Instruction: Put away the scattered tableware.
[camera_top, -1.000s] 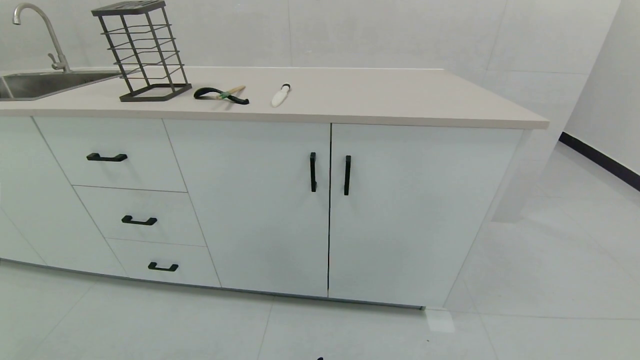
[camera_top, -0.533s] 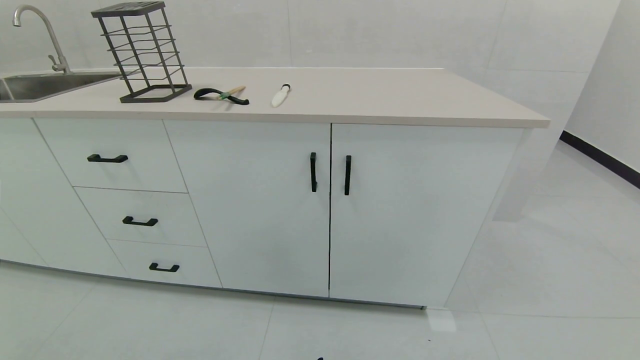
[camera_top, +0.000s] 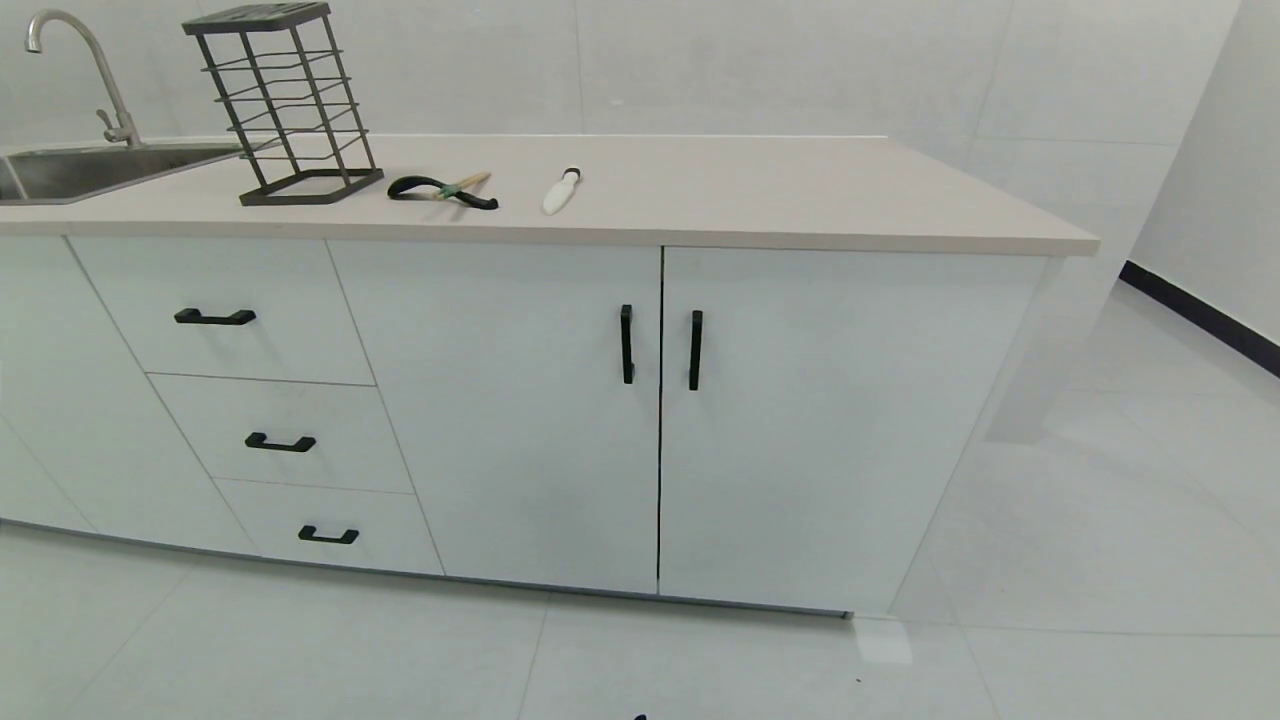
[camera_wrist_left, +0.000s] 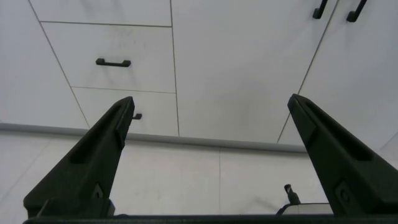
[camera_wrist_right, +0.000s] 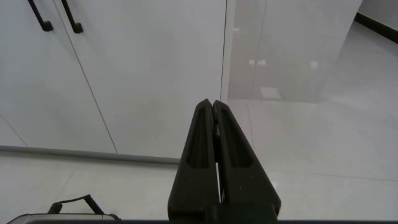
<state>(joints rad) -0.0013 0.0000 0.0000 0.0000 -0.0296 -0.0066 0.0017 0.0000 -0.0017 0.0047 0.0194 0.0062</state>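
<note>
Black utensil (camera_top: 443, 189) and white utensil (camera_top: 561, 190) lie on the countertop (camera_top: 750, 190), well above the wide-apart left gripper (camera_wrist_left: 211, 102) and the empty, pressed-together right gripper (camera_wrist_right: 215, 109). They seem light and stiff; grasp the handles.

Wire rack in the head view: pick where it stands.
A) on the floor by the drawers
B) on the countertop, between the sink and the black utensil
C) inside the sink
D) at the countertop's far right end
B: the wire rack stands upright on the countertop, with the sink on its left and the black utensil on its right.
</note>
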